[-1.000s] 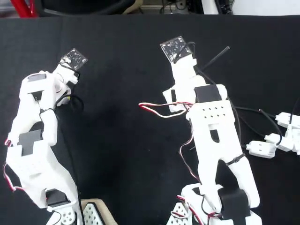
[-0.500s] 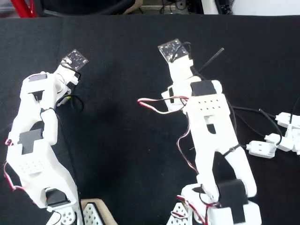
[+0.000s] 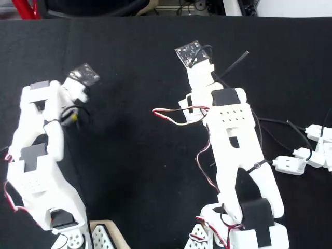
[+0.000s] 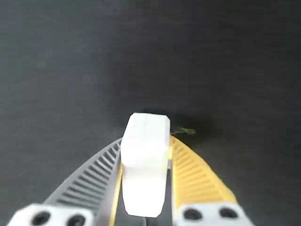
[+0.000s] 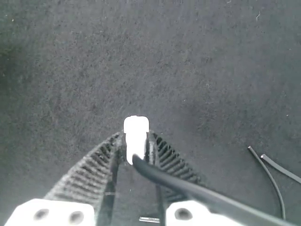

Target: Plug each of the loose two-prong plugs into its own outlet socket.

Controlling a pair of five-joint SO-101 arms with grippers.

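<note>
My left gripper [image 4: 146,141] is shut on a white plastic connector block [image 4: 144,174], held between its grey and yellow fingers [image 4: 193,174] just above the black mat; I cannot tell whether it is a plug or a socket. My right gripper [image 5: 135,137] is shut on a small white plug [image 5: 136,128] whose black cord [image 5: 188,186] trails back past the fingers. In the high view the left arm [image 3: 39,140] stands at the left and the right arm [image 3: 233,140] in the middle, with the cord [image 3: 236,63] sticking out past its wrist.
Several white plugs and sockets with black cords lie at the table's right edge, one [image 3: 289,164] nearest the right arm and others [image 3: 316,132] behind it. Two loose cord ends [image 5: 270,176] lie on the mat. A black mat [image 3: 135,155] covers the table.
The left arm's wrist has dipped a little toward the near side. The right arm shifted slightly left a second ago and has held still since. The left gripper has just closed on its block; the right keeps its hold.
</note>
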